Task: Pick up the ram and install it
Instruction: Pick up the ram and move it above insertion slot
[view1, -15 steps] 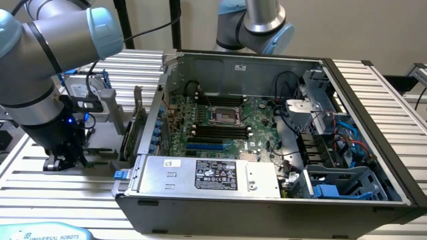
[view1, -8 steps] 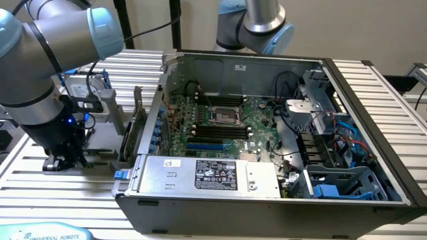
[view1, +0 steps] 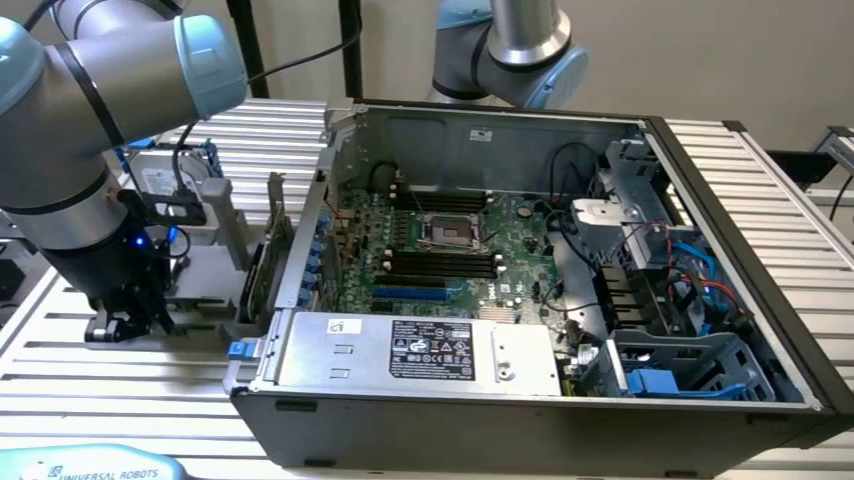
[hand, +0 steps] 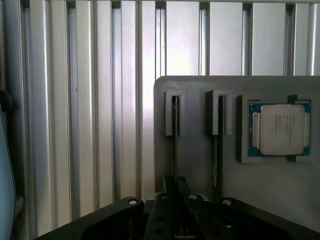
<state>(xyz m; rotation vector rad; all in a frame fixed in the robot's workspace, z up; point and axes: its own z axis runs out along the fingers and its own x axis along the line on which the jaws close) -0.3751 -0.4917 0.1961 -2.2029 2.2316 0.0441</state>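
Ram (hand: 174, 140), thin edge-on stick in slot of grey holder (hand: 196, 165), within pinch of hand (hand: 176, 182).

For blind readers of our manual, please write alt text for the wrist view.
The gripper is lined up over a ram stick standing on edge in a slot of a grey holder. A second stick stands in the next slot, and beyond it a silver processor sits in a recess. The holder lies on a ribbed aluminium table.

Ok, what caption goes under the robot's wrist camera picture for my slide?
Gripper lined up over a ram stick standing in a grey holder, silver processor chip alongside.
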